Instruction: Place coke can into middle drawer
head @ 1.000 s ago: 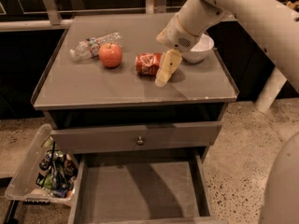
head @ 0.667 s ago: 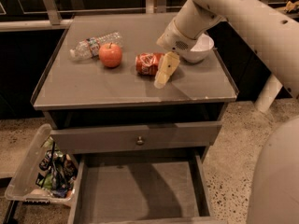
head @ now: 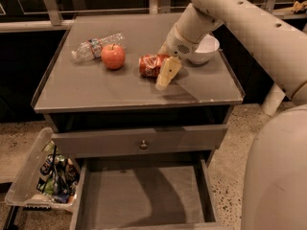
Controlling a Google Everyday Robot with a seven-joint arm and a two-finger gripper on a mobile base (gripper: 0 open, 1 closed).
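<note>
The coke can [head: 151, 64] lies on its side on the cabinet top, right of the middle. My gripper [head: 166, 74] is low over the top at the can's right end, touching or nearly touching it and hiding that end. The middle drawer [head: 144, 195] is pulled open below, and its flat grey floor shows bare.
A red apple [head: 113, 56] and a clear plastic bottle [head: 96, 46] lie left of the can. A white bowl [head: 205, 49] stands behind my arm. A closed drawer front with a knob [head: 143, 144] sits above the open drawer. A clear bin [head: 43, 176] of items stands on the floor at left.
My gripper has edged a little left and down against the can's right end. The can, apple and bottle have not moved.
</note>
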